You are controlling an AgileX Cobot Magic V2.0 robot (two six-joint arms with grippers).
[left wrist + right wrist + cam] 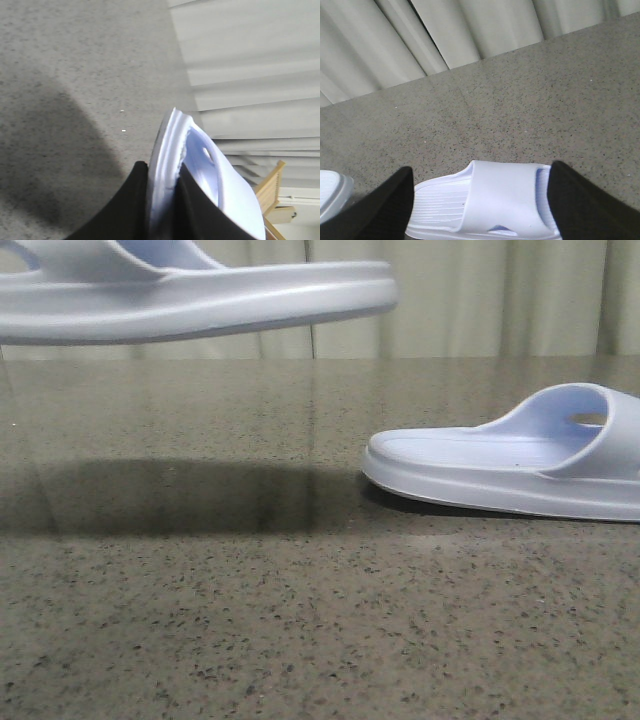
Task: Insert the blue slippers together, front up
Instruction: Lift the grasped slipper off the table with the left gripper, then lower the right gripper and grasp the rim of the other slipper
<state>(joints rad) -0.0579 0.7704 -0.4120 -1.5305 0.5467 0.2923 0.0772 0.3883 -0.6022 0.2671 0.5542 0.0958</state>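
Left gripper [162, 200] clamping lifted slipper [200, 295], right gripper [480, 200] spread astride resting slipper [490, 200]

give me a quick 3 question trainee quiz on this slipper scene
1. True or false: both slippers lie on the table.
2. Which gripper is shut on a slipper: A left, B right?
3. Fill in: the right gripper's fingers sit either side of the second slipper's ____.

Key
1. False: the lifted slipper hangs above its shadow; the second slipper rests on the table.
2. A: left gripper.
3. Strap.
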